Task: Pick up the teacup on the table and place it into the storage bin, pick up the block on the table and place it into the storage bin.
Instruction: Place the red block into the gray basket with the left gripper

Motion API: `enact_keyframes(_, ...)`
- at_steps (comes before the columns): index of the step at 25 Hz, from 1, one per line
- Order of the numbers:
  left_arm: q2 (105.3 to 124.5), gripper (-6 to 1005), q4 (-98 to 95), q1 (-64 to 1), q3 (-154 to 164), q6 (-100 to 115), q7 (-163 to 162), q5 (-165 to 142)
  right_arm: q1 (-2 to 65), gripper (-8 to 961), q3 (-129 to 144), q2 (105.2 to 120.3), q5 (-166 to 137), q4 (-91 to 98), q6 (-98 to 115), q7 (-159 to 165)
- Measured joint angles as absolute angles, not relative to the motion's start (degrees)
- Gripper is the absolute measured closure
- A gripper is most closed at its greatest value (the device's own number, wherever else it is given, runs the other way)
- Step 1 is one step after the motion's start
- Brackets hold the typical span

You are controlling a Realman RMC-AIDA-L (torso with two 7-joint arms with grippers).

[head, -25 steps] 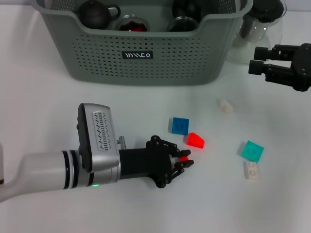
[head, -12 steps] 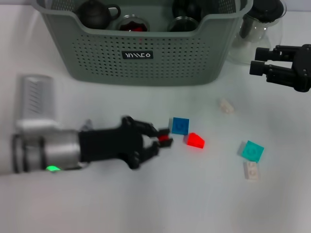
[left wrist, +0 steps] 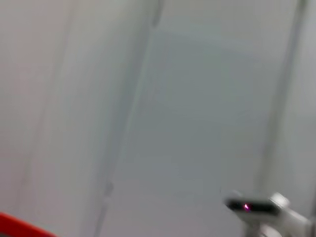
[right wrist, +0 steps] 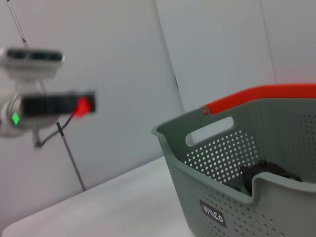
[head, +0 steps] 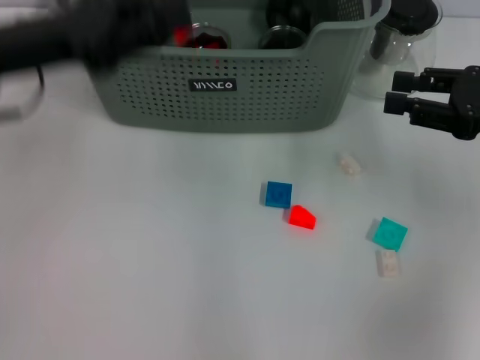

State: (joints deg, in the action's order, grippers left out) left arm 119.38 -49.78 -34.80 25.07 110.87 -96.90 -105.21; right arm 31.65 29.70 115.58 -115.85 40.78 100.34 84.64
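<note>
The grey-green storage bin stands at the back of the table and also shows in the right wrist view. My left gripper, blurred by motion, is high in front of the bin, shut on a small red block. The right wrist view shows that gripper with the red block at its tip. Dark tea ware sits inside the bin. My right gripper is open and empty, hovering at the right beside the bin.
On the table lie a blue block, a red wedge block, a teal block, a white block and a small pale piece. A clear glass jug stands right of the bin.
My left gripper has lifted the small red block off the table and swung it up and back towards the bin. The right arm has not moved.
</note>
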Motion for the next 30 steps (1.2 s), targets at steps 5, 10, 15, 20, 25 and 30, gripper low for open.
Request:
enact_keyframes(5, 114.57, 796, -52.0, -42.7, 28.1, 99.1, -108.5, -107.9, 31.8, 463, 29.7, 115.64, -115.8, 40.9, 100.4, 84.6)
enact_keyframes(10, 113.26, 786, -54.4, -47.8, 36.2, 84.0, -117.5, -119.8, 31.8, 464, 29.9, 115.65, -116.0, 40.9, 100.3, 84.6)
enact_keyframes(15, 114.93, 776, -55.6, -49.8, 47.9, 70.9, -126.3, -130.9, 32.1, 464, 30.1, 115.60, -116.0, 40.9, 100.3, 84.7)
enact_keyframes(20, 116.61, 766, -53.1, -52.6, 56.1, 62.6, -136.8, -141.8, 32.3, 463, 30.3, 115.72, -116.0, 40.9, 100.3, 84.8)
enact_keyframes(25, 118.32, 756, -53.1, -53.7, 56.4, 60.7, -138.4, -144.8, 32.2, 463, 30.3, 115.75, -116.0, 40.9, 100.3, 84.8)
enact_keyframes(30, 119.49, 599, -62.6, -48.4, 54.7, 63.5, -136.9, -138.1, 31.9, 463, 30.3, 115.75, -116.0, 40.9, 100.3, 84.8)
